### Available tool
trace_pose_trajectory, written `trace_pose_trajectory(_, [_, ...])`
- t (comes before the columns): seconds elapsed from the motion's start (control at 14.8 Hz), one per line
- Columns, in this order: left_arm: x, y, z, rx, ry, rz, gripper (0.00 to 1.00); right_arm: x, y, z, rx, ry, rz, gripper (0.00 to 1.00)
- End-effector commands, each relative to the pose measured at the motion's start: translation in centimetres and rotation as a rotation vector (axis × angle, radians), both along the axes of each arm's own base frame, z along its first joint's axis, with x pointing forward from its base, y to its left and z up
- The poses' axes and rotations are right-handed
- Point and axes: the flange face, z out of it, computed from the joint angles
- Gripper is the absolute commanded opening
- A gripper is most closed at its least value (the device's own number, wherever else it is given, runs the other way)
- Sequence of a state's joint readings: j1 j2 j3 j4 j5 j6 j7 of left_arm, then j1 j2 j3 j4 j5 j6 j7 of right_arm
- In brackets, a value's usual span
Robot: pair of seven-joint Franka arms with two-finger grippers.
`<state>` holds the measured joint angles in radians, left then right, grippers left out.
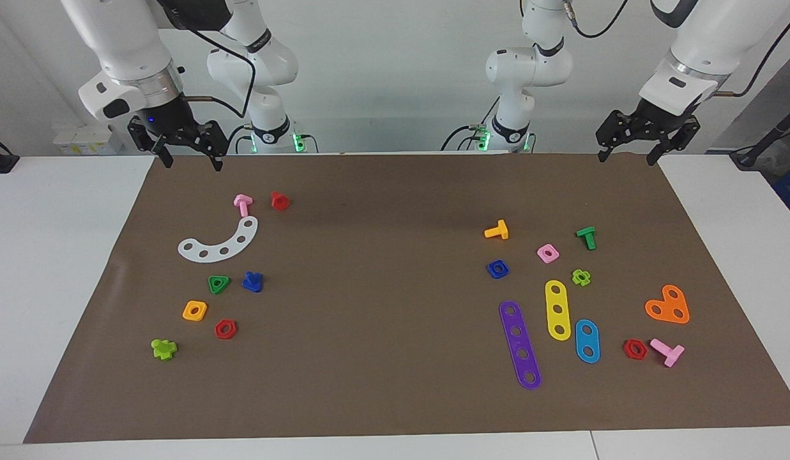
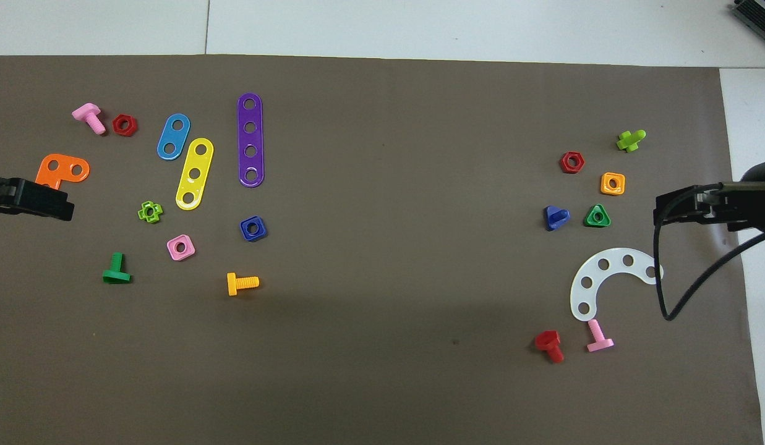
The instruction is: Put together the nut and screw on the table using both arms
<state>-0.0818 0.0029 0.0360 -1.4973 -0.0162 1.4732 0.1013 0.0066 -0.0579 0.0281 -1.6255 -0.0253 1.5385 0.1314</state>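
Nothing is picked yet: my left end effector (image 1: 628, 153) and right end effector (image 1: 190, 156) hover open, empty. Next, right takes the screw (image 1: 253, 281), left the nut (image 1: 497, 269).

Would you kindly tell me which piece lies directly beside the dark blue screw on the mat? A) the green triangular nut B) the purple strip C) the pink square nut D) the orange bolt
A: the dark blue screw lies right beside the green triangular nut, toward the right arm's end of the mat.
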Motion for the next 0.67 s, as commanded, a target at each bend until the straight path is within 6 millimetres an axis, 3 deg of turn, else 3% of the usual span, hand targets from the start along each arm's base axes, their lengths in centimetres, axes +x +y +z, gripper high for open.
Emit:
trace_pose_trajectory(0.0, [0.4, 0.1, 0.3, 0.003, -0.006, 0.014, 1.00, -0.9, 0.2, 0.1, 0.016, -0.007, -0.021, 1.00])
trace_pose_trajectory(0.34, [0.3, 0.0, -0.3, 0.002, -0.013, 0.013, 1.00, -0.8, -0.5, 0.6, 0.017, -0.018, -0.016, 1.00])
trace_pose_trajectory(0.47, [-0.3, -0.9, -1.7, -0.002, -0.011, 0.007, 1.00, -0.7, -0.2, 0.5, 0.017, -0.025, -0.012, 1.00])
trace_pose_trajectory(0.61, [-0.6, -2.9, -4.3, -0.003, -0.008, 0.051, 1.00, -0.1, -0.3, -0.1, 0.018, -0.039, -0.013, 0.99])
